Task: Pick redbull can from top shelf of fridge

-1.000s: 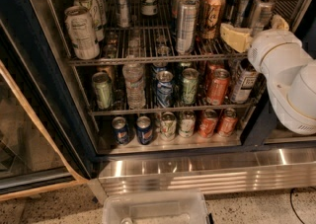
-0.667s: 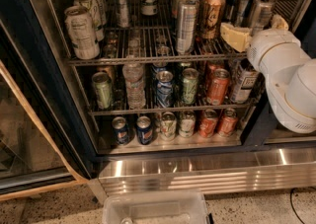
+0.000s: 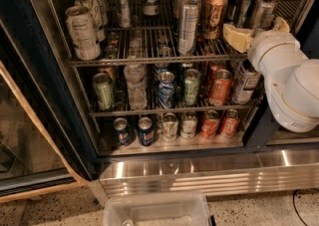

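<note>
Fingers (image 3: 237,37) spread wide; gripper (image 3: 259,31) at top shelf (image 3: 149,43) front rail, right end, near fridge (image 3: 189,171) wall.

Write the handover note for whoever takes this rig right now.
Gripper: open, at the right end of the top wire-grid shelf, fingers on either side of the tall slim silver redbull can.
Can: upright on that shelf, inside the dark-framed glass-door fridge, not lifted.
Done: the reach in.
Left: close on the can, lift it, withdraw.
</note>
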Robot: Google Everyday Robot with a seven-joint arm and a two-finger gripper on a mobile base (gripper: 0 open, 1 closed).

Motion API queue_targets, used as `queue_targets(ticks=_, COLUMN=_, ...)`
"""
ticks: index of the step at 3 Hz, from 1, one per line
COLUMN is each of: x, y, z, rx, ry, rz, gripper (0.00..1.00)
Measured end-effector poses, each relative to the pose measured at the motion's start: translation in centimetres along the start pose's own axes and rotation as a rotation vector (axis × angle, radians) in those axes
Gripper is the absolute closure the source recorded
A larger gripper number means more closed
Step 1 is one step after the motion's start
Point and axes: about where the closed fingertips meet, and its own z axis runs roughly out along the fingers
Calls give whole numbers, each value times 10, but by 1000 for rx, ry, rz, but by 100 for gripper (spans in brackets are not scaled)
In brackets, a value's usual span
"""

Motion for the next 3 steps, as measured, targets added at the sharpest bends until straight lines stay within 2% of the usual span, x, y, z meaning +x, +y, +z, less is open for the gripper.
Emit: queue_targets(ticks=3, x=-5, y=-14, z=14, rx=37, ry=-17, rz=4, gripper=21)
